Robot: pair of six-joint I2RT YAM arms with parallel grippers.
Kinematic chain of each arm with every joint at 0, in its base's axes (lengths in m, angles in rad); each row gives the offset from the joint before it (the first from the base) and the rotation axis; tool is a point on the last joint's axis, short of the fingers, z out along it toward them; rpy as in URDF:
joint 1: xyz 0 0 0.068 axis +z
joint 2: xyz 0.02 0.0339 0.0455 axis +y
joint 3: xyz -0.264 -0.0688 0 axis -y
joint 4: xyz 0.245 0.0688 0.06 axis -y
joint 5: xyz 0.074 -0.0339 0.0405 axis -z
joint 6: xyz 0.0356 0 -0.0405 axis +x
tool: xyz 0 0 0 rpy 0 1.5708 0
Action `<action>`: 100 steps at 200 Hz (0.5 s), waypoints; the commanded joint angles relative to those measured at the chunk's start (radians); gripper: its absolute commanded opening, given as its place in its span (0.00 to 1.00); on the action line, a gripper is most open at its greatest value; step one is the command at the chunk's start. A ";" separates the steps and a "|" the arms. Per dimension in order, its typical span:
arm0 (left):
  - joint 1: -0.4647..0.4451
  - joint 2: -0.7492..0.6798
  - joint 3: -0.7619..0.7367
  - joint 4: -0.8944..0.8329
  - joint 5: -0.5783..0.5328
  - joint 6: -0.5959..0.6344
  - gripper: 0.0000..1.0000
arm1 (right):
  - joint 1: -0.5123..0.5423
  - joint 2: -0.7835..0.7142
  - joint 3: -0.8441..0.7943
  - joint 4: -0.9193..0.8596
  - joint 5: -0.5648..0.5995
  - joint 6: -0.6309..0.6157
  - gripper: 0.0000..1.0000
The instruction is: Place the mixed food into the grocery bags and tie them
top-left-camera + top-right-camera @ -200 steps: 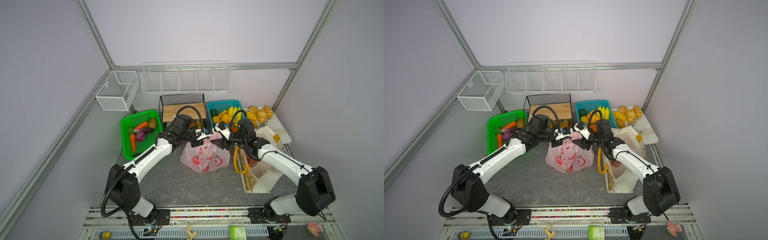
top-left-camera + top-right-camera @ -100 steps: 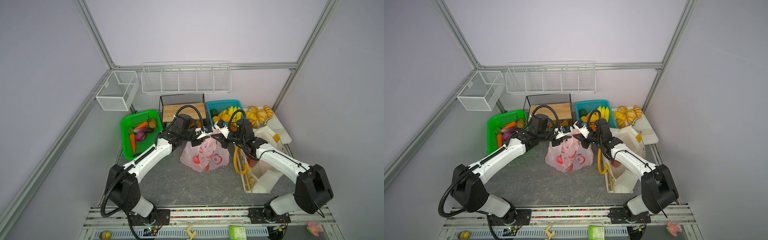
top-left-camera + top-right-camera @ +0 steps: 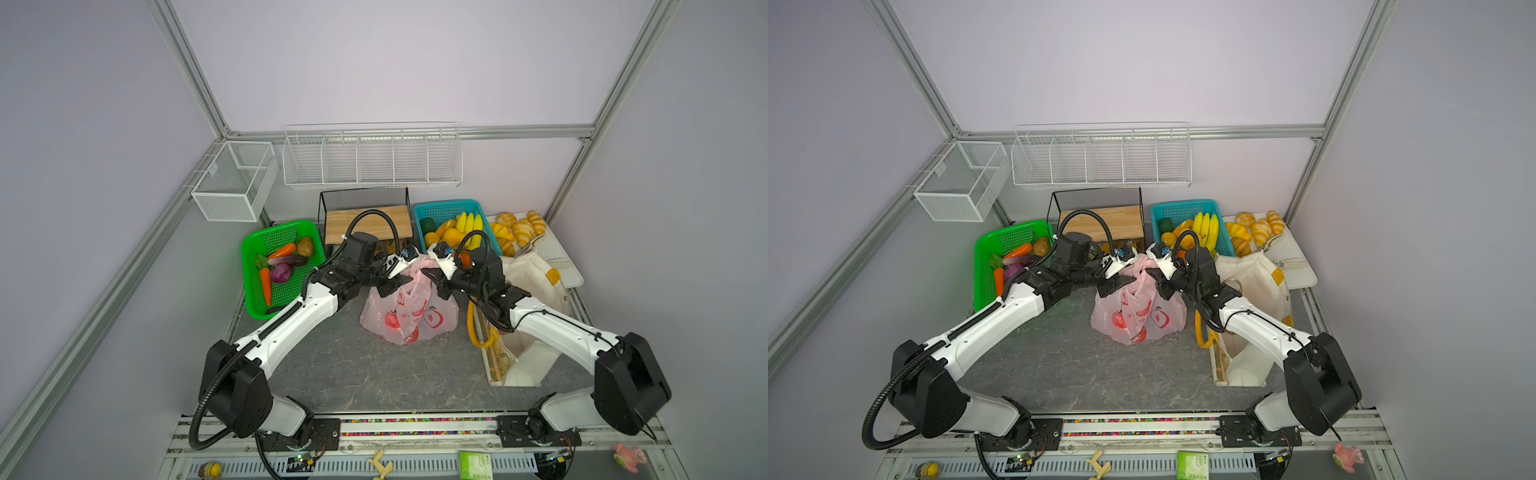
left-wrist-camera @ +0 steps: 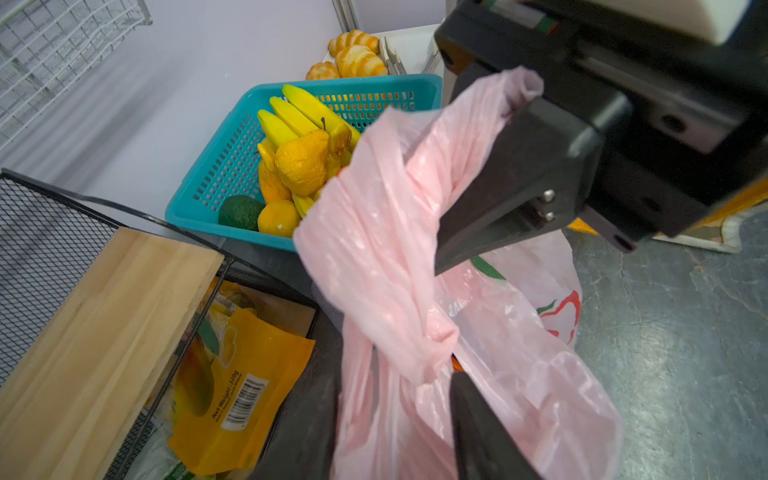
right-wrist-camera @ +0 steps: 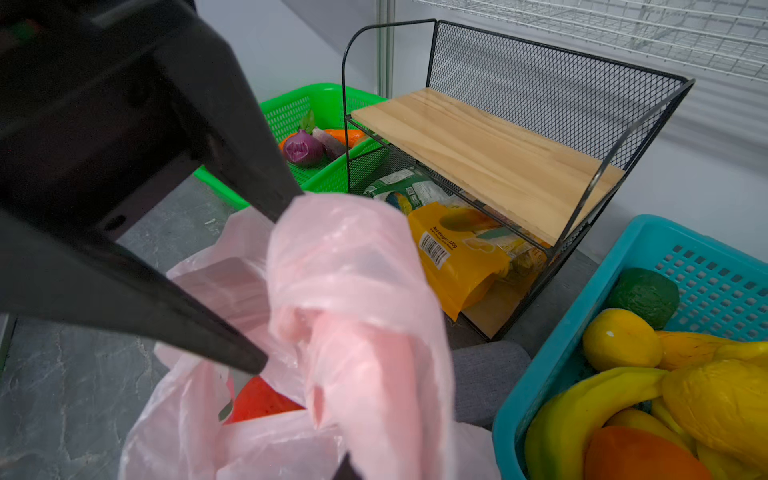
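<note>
You can't make out what fills the pink bag (image 3: 409,311); only a red item (image 5: 257,403) shows at its mouth. It stands upright mid-table, left of the canvas tote (image 3: 536,274), handles pointing up. Both arms reach inward above it: your right gripper (image 3: 430,276) pinches a handle, and your left gripper (image 3: 395,282) has its jaws parted around loose plastic

"Net Weight: 320g", in small print on the yellow pouch (image 4: 249,357).
</note>
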State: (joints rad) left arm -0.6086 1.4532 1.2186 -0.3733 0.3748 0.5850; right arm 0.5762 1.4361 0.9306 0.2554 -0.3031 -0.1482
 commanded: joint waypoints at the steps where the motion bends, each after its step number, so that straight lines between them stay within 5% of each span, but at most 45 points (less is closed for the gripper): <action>1: 0.003 0.004 0.020 -0.032 -0.014 -0.046 0.26 | 0.018 -0.025 -0.023 0.091 0.097 0.050 0.07; 16: 0.003 -0.006 0.017 0.001 0.011 -0.105 0.11 | 0.025 -0.029 -0.036 0.128 0.134 0.096 0.07; 45: 0.002 -0.051 -0.037 0.117 0.043 -0.247 0.00 | 0.046 -0.025 -0.045 0.193 0.188 0.181 0.07; 100: 0.001 -0.129 -0.159 0.347 0.058 -0.481 0.00 | 0.090 -0.006 -0.059 0.246 0.281 0.299 0.07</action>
State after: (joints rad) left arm -0.6086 1.3563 1.0943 -0.1749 0.4011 0.2592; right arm 0.6483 1.4361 0.8989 0.4179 -0.0956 0.0700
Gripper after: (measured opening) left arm 0.047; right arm 0.068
